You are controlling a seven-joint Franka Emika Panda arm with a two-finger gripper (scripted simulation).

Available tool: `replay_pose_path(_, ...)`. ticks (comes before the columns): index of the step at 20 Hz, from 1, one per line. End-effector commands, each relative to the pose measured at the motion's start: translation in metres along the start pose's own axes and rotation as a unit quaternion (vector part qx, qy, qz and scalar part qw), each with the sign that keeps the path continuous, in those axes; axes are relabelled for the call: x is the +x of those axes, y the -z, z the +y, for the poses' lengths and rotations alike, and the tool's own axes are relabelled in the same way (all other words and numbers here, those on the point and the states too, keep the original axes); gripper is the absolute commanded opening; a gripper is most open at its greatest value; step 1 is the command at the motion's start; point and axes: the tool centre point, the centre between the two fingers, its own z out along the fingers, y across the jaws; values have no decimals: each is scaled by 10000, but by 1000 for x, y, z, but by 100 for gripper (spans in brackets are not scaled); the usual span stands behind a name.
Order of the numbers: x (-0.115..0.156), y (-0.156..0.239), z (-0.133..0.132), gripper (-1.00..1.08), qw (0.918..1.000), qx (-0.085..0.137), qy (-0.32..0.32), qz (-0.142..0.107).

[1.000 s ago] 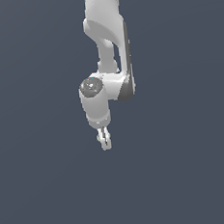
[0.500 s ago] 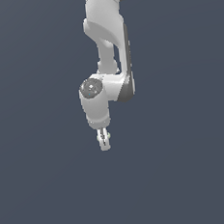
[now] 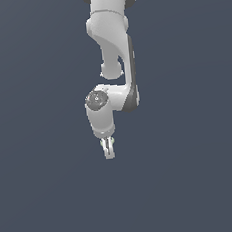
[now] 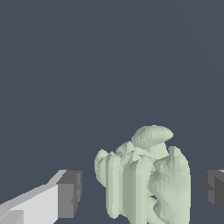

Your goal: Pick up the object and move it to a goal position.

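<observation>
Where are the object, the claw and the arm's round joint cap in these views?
object (image 4: 144,179): wrist view, on its ridged pale green body.
claw (image 3: 108,153): exterior view, midway between the fingertips.
round joint cap (image 3: 96,100): exterior view, on the grey disc's centre.

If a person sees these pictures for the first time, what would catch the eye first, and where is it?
In the wrist view, the pale green-grey ridged object fills the lower middle, sitting between the two dark finger pads with a gap on each side. In the exterior view, the white arm hangs down from the top against a plain dark background, and its small gripper points downward near the picture's centre. The object cannot be made out there.
</observation>
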Motion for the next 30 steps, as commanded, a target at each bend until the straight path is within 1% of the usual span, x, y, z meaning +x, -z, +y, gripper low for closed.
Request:
replay_pose_path(1,0,-10,0,100,10000,3,-4,0)
replay_pose_path(5,0,-14,-1,100,10000,3,-4,0)
replay_pose_path(6,0,-14,-1,-100,10000,3,-4,0)
replay_pose_path(17,0,-13,-2,-100,10000,10,-3,1)
replay_pose_path(20,-6,-12,-3,-100,10000,10,-3,1)
replay_pose_path(25,-30,-7,-9,-100,10000,10,-3,1)
replay_pose_path(30,-73,1,-20,-100,10000,7,-4,3)
